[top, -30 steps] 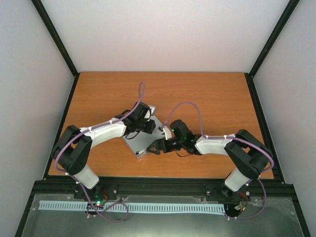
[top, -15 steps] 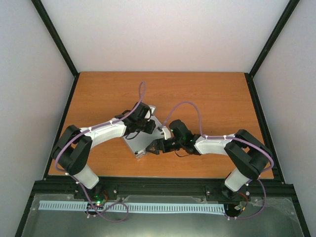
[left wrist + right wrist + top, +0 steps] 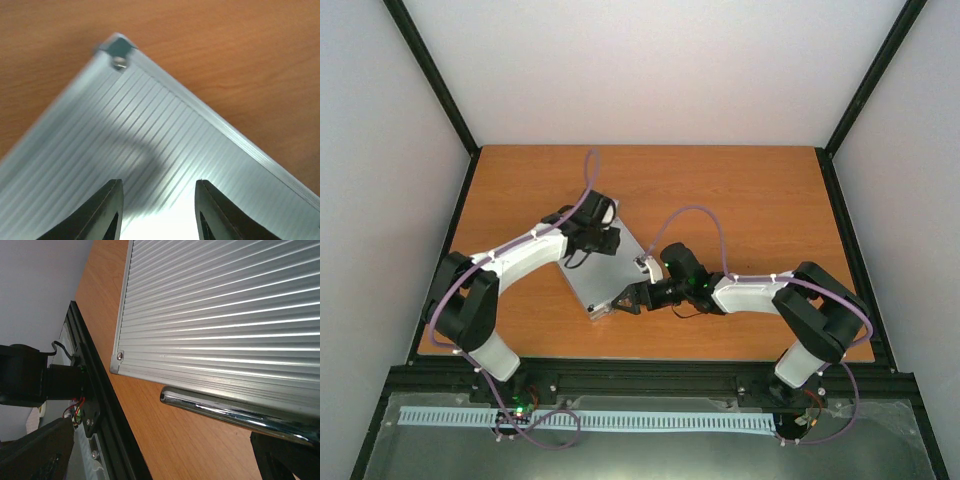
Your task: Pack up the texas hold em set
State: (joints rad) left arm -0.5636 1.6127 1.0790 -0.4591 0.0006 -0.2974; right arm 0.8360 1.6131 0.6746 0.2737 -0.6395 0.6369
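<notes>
Wooden table (image 3: 750, 200): one closed silver case (image 3: 601, 284), one chrome handle (image 3: 225, 413); left gripper (image 3: 157, 200) spread, right gripper (image 3: 160, 454) spread wide.

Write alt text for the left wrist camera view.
A ribbed silver aluminium case fills most of the frame, its dark-capped riveted corner pointing upper left, on an orange-brown wooden table. The left arm's two black fingers stand apart at the bottom edge above it, holding nothing.
</notes>
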